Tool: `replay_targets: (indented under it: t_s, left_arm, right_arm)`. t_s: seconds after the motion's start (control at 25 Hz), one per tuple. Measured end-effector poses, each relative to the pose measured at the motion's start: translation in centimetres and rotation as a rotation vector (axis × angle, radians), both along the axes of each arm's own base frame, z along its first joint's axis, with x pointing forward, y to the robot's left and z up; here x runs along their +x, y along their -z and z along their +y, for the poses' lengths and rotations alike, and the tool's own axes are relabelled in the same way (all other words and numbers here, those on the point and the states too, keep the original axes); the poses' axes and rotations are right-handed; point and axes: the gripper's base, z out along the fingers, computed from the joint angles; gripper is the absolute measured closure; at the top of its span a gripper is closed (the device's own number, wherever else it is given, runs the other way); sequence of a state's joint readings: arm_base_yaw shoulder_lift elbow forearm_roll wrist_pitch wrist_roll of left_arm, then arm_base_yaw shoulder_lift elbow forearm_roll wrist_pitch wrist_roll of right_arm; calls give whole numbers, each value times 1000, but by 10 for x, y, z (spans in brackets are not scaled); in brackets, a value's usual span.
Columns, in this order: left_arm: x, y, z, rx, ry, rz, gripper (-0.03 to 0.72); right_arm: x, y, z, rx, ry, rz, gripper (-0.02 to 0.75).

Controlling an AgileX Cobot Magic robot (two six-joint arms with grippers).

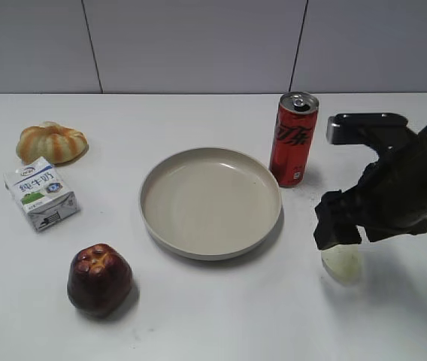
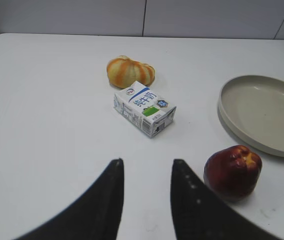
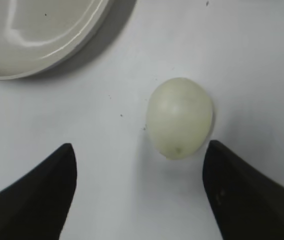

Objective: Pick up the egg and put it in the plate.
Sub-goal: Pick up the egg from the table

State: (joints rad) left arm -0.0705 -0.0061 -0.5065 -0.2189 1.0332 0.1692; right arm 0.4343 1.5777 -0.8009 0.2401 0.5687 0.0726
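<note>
The right claw (image 3: 139,192) hangs spread wide just above the egg (image 3: 180,117) on the counter (image 1: 198,316), gripping nothing, beside the plate (image 1: 210,203).

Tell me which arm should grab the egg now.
Right. The right gripper hangs open directly over the egg, beside the plate. The left gripper is off by the apple, far from it.
</note>
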Motion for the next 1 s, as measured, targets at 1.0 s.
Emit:
replay_targets:
  t_s: [1.0]
  left_arm:
    - [0, 0, 0, -2, -1, 1, 454]
  right_arm:
    - [39, 45, 14, -124, -16, 169, 297]
